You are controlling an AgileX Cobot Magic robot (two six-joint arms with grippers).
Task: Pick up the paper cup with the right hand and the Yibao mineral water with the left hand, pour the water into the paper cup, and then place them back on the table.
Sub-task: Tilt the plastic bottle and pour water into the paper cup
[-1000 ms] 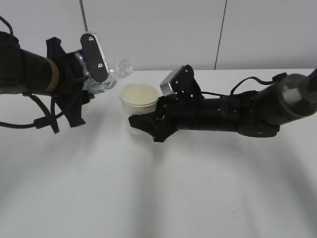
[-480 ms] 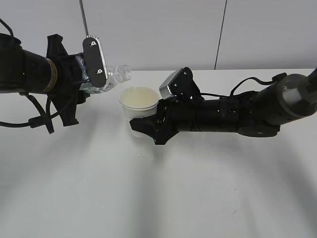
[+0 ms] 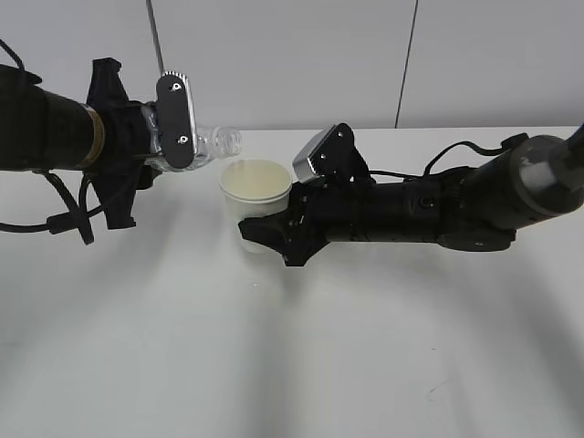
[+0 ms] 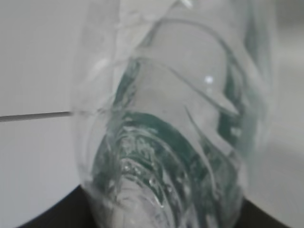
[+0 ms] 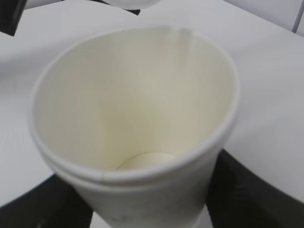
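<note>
My left gripper [image 3: 173,137] is shut on the Yibao mineral water bottle [image 3: 212,142], held nearly level above the table, its open neck pointing right just left of the cup's rim. The bottle fills the left wrist view [image 4: 171,118], clear with green label showing through. My right gripper [image 3: 265,233] is shut on the cream-white paper cup [image 3: 256,187], held upright near the table. In the right wrist view the cup [image 5: 137,137] is seen from above, its inside looking dry; black fingers [image 5: 251,190] flank it.
The white table [image 3: 292,356] spreads in front of both arms. A grey wall with a vertical seam [image 3: 406,64] stands behind. A black cable [image 3: 456,151] loops over the right arm.
The left gripper has rotated, bringing the bottle from a tilted-up pose to nearly level and its neck slightly lower and closer to the cup's rim. The right gripper and cup have stayed put.
</note>
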